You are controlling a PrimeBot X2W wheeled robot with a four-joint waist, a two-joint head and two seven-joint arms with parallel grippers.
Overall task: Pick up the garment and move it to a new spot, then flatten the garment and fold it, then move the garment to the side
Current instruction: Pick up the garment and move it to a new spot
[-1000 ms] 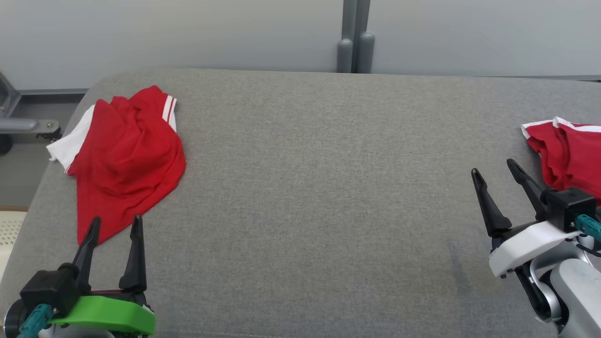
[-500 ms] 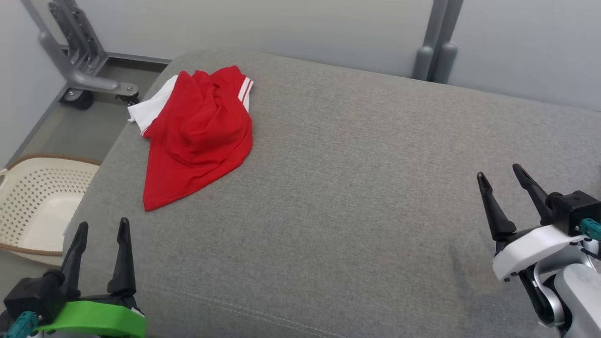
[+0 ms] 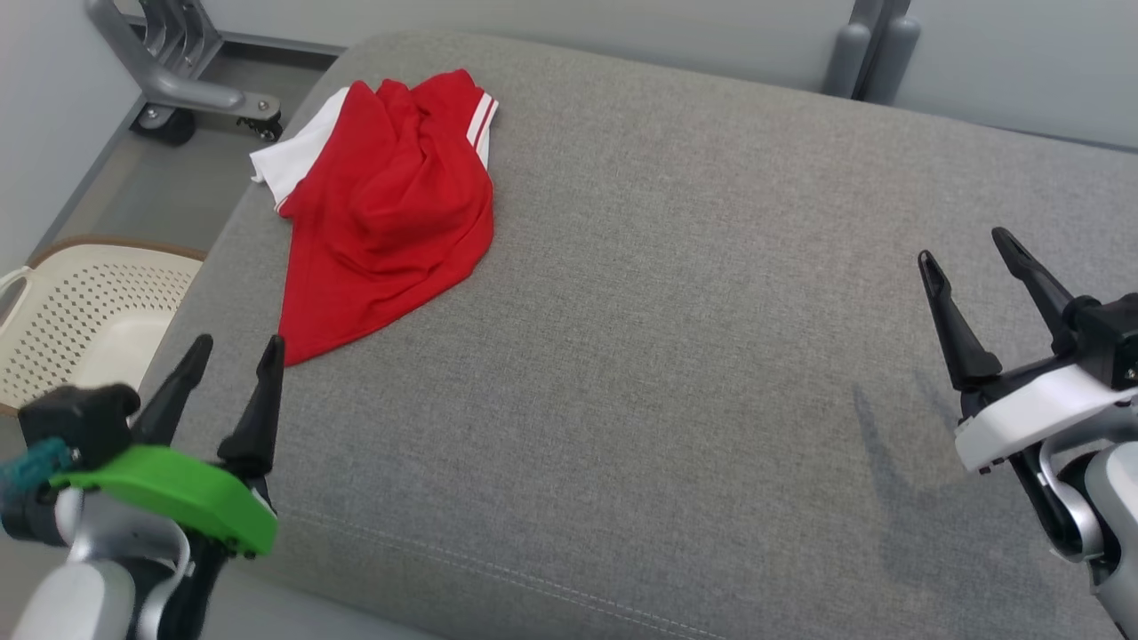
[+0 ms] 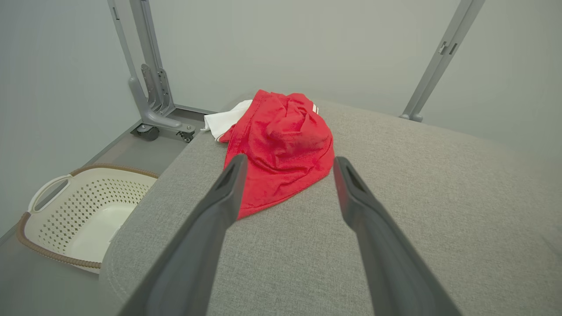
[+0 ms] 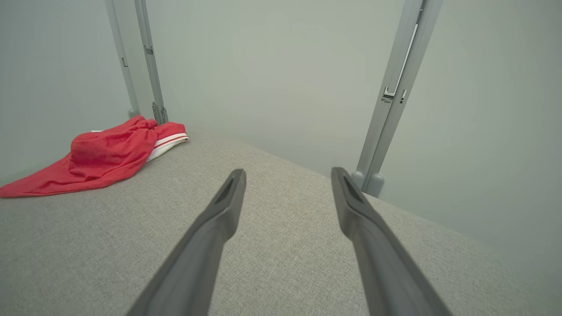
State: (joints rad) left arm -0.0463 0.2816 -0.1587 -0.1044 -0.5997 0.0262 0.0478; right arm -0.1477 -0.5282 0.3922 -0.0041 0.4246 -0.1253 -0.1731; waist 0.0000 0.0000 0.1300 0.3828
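1. Judging from how things lie, we are at the very start. The garment (image 3: 382,213) sits crumpled in a red heap on the grey desk (image 3: 667,311), near its far left corner, and has not yet been picked up.
2. Our left gripper (image 3: 240,342) points at the garment's near tip, with its jaws spread wide and holding nothing. Our right gripper (image 3: 963,245) hovers well apart from it over bare desk on the right, its jaws just as wide and empty.
3. Everything is left to do, as we read it: the pick-up, the move to a new spot, the flattening, the folding and the setting aside.
4. The left gripper's inner finger does not touch the red hem but merely overlaps it in the head view.
5. The folds bury the garment's shape, so we cannot say what kind it is. Its white part lies at the desk's edge.
6. The desk's right side and the pale basket (image 3: 80,302) on the floor to the left are cut off by the head view's frame.
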